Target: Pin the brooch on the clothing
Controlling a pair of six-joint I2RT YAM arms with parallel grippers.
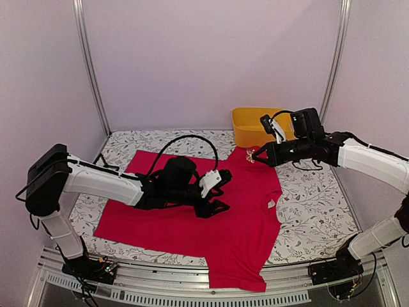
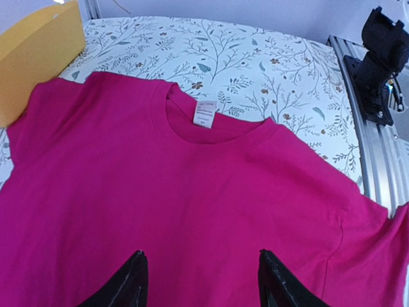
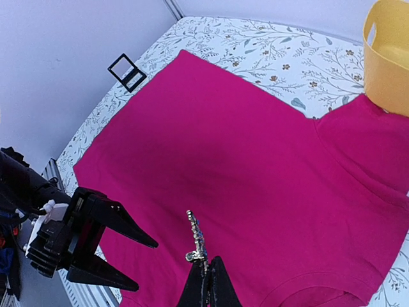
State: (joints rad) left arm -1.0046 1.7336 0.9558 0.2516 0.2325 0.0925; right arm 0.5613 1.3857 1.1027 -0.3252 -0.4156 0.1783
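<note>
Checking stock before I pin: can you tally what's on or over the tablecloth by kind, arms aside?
T-shirt: 1
Brooch: 1, gripped in the right hand
Yellow bin: 1
Small black frame: 1
Total: 4

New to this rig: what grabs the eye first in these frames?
The big red-pink T-shirt spread over the floral tablecloth dominates the middle of the table. The right pincer is shut on a tiny silvery brooch, held up near the shirt's far sleeve, while the left pincer hangs open over the shirt's middle. A yellow bin sits at the far right of the table.
</note>
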